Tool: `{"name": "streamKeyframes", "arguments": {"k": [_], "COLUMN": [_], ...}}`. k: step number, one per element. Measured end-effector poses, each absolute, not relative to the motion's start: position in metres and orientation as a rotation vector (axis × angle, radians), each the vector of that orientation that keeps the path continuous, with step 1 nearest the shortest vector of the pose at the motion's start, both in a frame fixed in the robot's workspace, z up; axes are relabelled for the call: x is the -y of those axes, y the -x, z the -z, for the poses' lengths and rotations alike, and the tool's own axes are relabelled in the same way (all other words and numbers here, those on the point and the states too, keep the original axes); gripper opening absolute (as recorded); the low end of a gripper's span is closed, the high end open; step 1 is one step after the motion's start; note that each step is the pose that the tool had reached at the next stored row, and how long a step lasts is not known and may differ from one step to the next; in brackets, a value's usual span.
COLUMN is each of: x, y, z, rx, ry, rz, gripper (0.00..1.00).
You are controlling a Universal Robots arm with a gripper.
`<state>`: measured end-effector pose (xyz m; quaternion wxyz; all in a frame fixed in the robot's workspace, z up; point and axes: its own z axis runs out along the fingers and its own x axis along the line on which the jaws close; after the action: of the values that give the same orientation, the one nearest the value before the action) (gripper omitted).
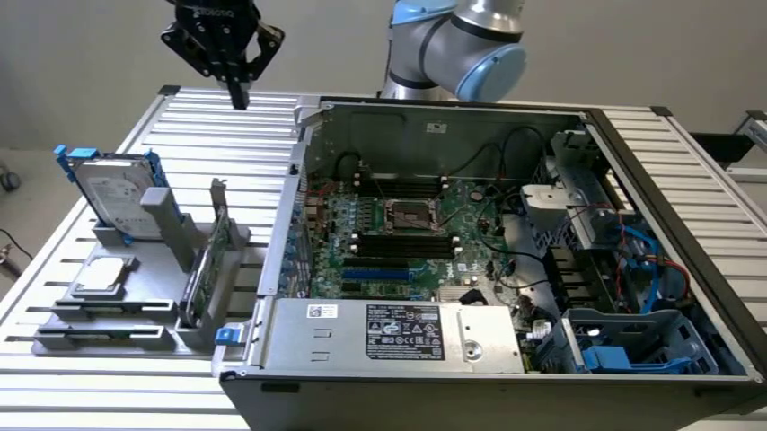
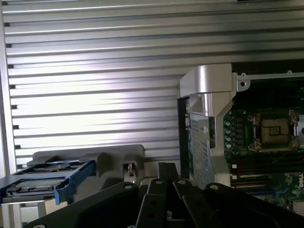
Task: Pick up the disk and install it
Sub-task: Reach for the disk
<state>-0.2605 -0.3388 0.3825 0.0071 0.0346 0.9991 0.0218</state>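
Observation:
The disk is a silver-grey drive with blue rails, standing on edge in a grey holder on the exterior view's left. In the wrist view the disk shows edge-on with its blue rail. My gripper hangs high over the slatted table, behind the holder and apart from the disk. Its black fingers are shut with nothing between them. The wrist view has the gripper beside the corner of the computer case.
An open computer case lies on the exterior view's right, with its motherboard, grey power supply and blue-railed drive bay. The grey fixture also holds a small silver chip and an upright green card.

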Motion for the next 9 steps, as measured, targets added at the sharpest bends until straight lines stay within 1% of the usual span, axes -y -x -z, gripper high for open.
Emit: {"name": "streamKeyframes", "arguments": {"k": [9], "x": [0.334], "y": [0.301], "z": [-0.378], "rx": [-3.132], "ry": [-0.109], "rz": [-0.068], "gripper": [0.11]}}
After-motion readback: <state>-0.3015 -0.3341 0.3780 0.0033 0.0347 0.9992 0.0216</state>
